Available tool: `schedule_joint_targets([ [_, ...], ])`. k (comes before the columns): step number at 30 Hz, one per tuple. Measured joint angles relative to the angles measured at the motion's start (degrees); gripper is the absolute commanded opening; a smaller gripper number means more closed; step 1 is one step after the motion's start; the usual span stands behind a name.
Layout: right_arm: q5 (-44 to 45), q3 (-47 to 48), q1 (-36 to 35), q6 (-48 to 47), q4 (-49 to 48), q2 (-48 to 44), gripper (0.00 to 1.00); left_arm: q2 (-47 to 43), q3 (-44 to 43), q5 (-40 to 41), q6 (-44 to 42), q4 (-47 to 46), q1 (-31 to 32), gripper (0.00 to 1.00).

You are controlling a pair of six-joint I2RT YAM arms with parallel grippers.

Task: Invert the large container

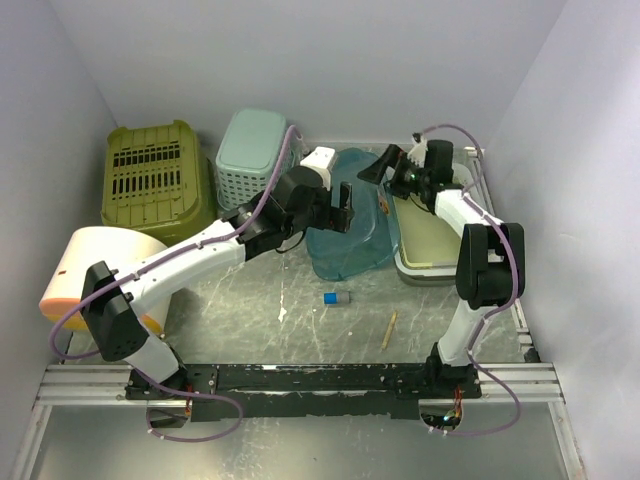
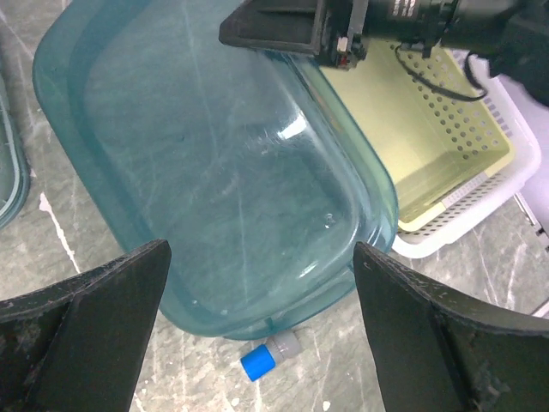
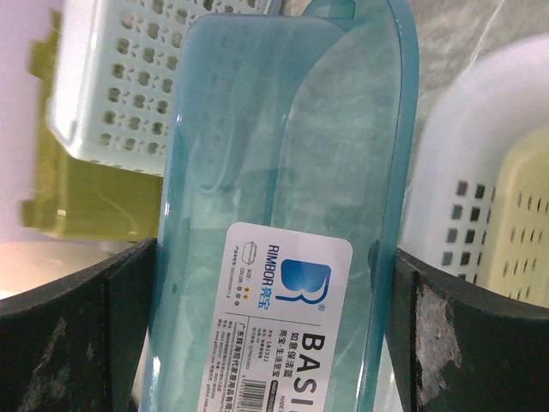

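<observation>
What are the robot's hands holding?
Nothing, it seems. The left gripper and right gripper are both wide open near the blue container.

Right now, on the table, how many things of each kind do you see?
Baskets: 4 (olive basket, mint basket, white basket, yellow basket)
Clear blue container: 1
Blue-capped vial: 1
Wooden stick: 1
Cream drum: 1
Total: 8

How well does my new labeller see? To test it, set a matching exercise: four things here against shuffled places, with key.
1 transparent blue plastic container
2 olive-green slotted plastic crate
3 small blue-capped vial
4 thin wooden stick

A back left of the table
B right of the vial
C middle of the table
D just on the container's near side

Pairs: 1-C, 2-A, 3-D, 4-B
</observation>
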State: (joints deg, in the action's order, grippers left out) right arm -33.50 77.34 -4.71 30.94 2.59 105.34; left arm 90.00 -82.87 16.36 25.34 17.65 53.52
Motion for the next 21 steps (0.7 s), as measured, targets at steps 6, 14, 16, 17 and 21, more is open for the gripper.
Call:
schedule_joint_targets([
  [6,-10.78,-10.03,3.72,15.45,-20.96,0.15,1.0,0.0,-0.22,-2.51,-0.74,-0.02,0.35,0.99],
  [14,-16.79,-14.29,4.44,29.0,-39.69,0.13,1.0,0.0,-0.22,-2.86,-1.14,-0.04,0.44,1.0],
  [16,-17.2,-15.28,4.83,31.01,-41.72,0.15,1.0,0.0,-0.22,-2.82,-1.2,0.0,0.44,1.0],
  [17,-17.4,-15.72,5.03,32.13,-42.47,0.15,1.0,0.0,-0.22,-2.71,-1.33,0.02,0.46,1.0],
  [21,-17.79,-16.26,5.53,35.12,-44.35,0.13,1.0,0.0,-0.22,-2.49,-1.92,0.63,0.02,1.0],
])
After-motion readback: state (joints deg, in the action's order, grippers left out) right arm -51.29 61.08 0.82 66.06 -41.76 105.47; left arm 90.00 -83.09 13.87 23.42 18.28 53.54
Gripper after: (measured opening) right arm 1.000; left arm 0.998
